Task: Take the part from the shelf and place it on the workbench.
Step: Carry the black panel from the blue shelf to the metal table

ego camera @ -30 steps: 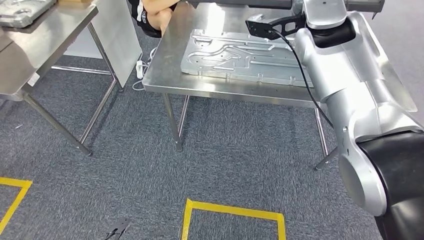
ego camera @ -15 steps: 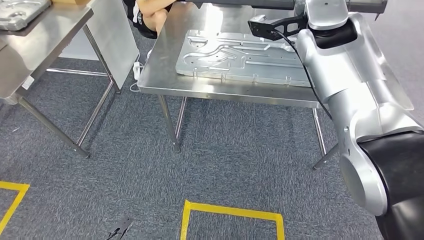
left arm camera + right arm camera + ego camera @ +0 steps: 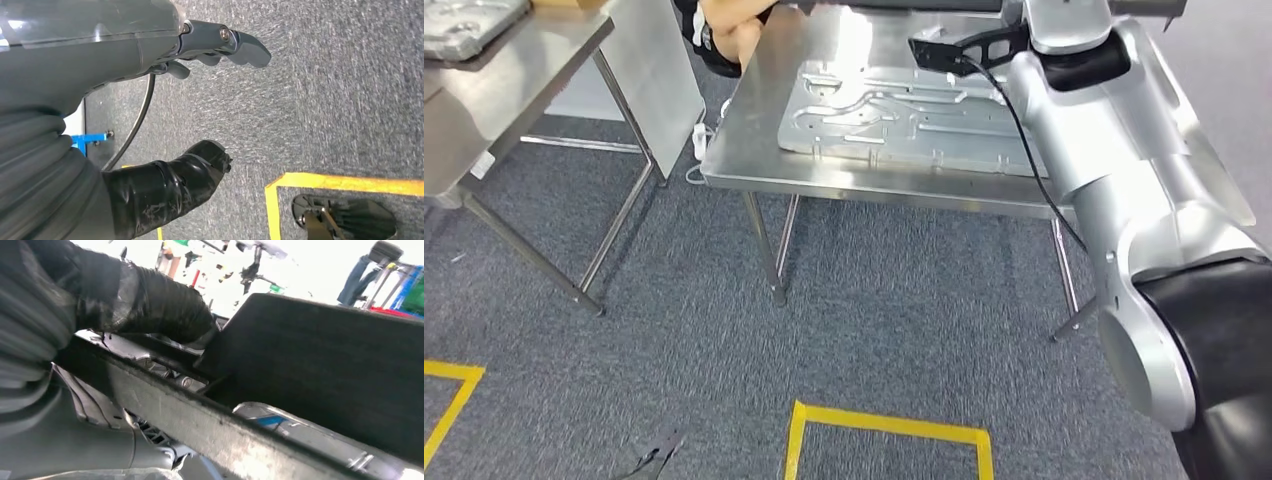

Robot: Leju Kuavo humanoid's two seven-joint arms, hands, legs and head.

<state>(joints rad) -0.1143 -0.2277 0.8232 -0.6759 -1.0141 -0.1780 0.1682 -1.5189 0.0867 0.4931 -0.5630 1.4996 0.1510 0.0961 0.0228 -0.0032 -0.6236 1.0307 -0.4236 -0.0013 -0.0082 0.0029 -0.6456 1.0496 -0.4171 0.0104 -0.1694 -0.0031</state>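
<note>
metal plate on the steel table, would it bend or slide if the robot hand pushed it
The metal plate looks like a machined slab with raised ribs and channels, so it is probably stiff, not floppy. It is broad and lies flat on the table, so it should slide rather than tip or roll. Smooth metal on polished steel probably gives little grip, and its size suggests real weight.

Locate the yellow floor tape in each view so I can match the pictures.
Head view: yellow tape outlines a square at the bottom middle, with another corner at the bottom left edge.
Left wrist view: a corner of yellow tape lies on the floor beyond the left hand.
Right wrist view: not in it.
Shared landmark: the grey carpet under the tape, in the head and left wrist views.
</note>
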